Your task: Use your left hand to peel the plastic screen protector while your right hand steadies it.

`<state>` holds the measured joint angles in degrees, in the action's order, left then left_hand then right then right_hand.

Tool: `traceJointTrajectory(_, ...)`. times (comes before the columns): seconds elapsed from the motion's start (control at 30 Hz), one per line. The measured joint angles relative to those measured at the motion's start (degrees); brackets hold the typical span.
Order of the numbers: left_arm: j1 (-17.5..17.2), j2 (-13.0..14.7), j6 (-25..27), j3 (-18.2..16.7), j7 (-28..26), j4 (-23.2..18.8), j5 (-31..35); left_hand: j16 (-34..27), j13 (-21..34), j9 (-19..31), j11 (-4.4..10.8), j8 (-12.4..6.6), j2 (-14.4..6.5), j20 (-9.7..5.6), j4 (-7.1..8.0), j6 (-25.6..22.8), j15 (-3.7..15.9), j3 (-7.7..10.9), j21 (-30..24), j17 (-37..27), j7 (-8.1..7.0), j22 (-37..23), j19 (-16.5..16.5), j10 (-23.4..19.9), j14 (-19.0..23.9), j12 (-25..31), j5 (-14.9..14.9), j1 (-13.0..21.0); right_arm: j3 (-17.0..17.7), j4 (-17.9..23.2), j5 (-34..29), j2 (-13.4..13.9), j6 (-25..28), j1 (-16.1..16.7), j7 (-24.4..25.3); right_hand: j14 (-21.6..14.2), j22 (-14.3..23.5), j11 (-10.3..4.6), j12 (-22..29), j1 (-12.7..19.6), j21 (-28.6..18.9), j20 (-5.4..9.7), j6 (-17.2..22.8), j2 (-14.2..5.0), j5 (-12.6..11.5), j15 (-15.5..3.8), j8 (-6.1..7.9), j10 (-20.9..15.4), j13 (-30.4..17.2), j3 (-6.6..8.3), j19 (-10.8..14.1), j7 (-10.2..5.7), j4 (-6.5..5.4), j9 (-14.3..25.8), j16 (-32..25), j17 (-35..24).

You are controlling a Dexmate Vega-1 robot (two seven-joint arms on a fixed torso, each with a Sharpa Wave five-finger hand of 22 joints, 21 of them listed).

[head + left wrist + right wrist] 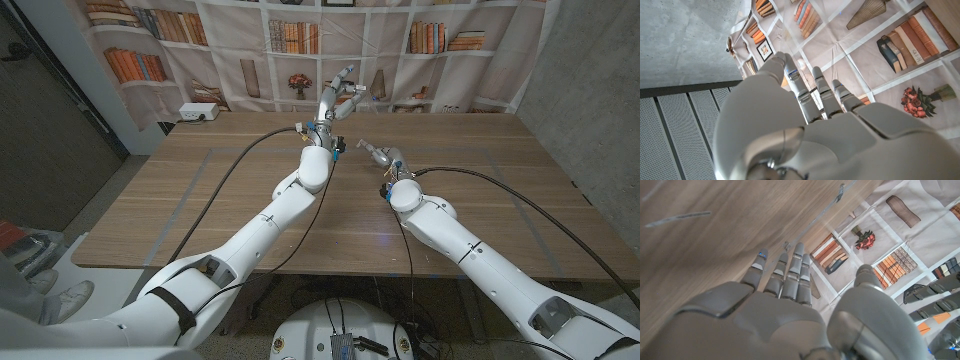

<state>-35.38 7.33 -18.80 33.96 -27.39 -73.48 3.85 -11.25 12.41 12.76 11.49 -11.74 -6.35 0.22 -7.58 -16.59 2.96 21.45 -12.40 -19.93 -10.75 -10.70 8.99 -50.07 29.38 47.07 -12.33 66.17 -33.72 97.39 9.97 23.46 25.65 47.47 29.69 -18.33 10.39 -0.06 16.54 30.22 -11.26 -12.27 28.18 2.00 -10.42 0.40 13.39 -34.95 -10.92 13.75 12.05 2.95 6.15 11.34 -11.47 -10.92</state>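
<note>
Press right hand (379, 156), fingers outstretched and gripping nothing, low on table (200, 190) and draw raised left hand (340, 92) away slowly and evenly; unclear whether its half-curled fingers pinch the screen protector, too clear to locate.

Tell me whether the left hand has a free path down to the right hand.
Probably yes: the left hand hangs raised above the table, the right hand sits low, nothing between them.

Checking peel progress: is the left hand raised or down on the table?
Raised: the left hand is lifted above the table; its wrist view faces the bookshelf backdrop.
</note>
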Motion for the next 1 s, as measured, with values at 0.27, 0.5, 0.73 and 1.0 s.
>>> traceJointTrajectory(0.27, -0.12, 0.00, -0.20, 0.08, -0.08, -0.16, 0.04, 0.00, -0.06, 0.00, -0.02, 0.00, 0.00, 0.00, -0.19, 0.00, 0.00, 0.19, 0.00, 0.00, 0.00, 0.00, 0.00, 0.02, 0.00, 0.44, 0.00, 0.00, 1.03, -0.80, 2.85, -0.69, -3.00, 0.42, -0.48, 0.31, 0.00, -0.59, 0.00, 0.52, 0.00, 0.00, 1.45, -0.07, 0.00, -0.31, 0.45, 0.02, 0.00, 0.17, 0.00, -1.44, 0.27, -0.01, 0.00, 0.00)
traceJointTrajectory(0.5, -0.23, 0.00, -0.50, 0.27, -0.08, -0.36, 0.11, 0.00, -0.06, 0.01, -0.10, 0.00, 0.00, 0.00, -0.24, 0.00, 0.00, 0.23, 0.00, -0.01, 0.00, 0.00, 0.00, 0.11, 0.00, 0.44, 0.00, 0.00, 1.78, -1.33, 4.87, -1.17, -5.03, 0.71, -0.50, 0.31, 0.01, -0.59, 0.00, 1.05, 0.00, 0.00, 2.04, -0.15, 0.00, -0.30, 0.45, 0.02, 0.00, 0.17, 0.00, -2.04, 0.27, -0.01, 0.24, -0.01)
traceJointTrajectory(0.73, -0.43, 0.07, -0.64, 0.52, -0.04, -0.86, 0.35, 0.00, -0.05, 0.01, -0.14, 0.00, 0.01, -0.22, -0.24, 0.00, 0.00, 0.23, 0.00, 0.27, 0.00, 0.05, -0.23, 0.15, 0.00, 0.44, 0.00, 0.00, 2.08, -1.69, 6.01, -1.48, -6.76, 0.82, -0.17, 0.31, 0.01, -0.58, -0.23, 1.37, 0.00, 0.00, 2.74, -0.47, 0.00, -0.30, 0.82, 0.03, 0.00, 0.41, 0.00, -2.14, 0.51, -0.01, 0.24, -0.01)
traceJointTrajectory(1.0, -0.63, 0.09, -0.75, 0.70, 0.03, -1.08, 0.36, 0.00, 0.00, 0.01, -0.05, 0.00, 0.01, -0.22, -0.24, 0.00, 0.00, 0.23, 0.00, 0.27, 0.00, 0.04, -0.23, 0.06, 0.00, 0.76, 0.37, 0.00, 2.20, -1.82, 6.53, -1.55, -7.93, 0.85, 0.24, 0.31, 0.01, -0.58, -0.23, 2.56, 0.00, 0.00, 2.94, -1.05, 0.00, -0.30, 0.82, 0.03, 0.00, 0.96, 0.00, -2.33, 1.06, -0.01, 0.24, -0.01)
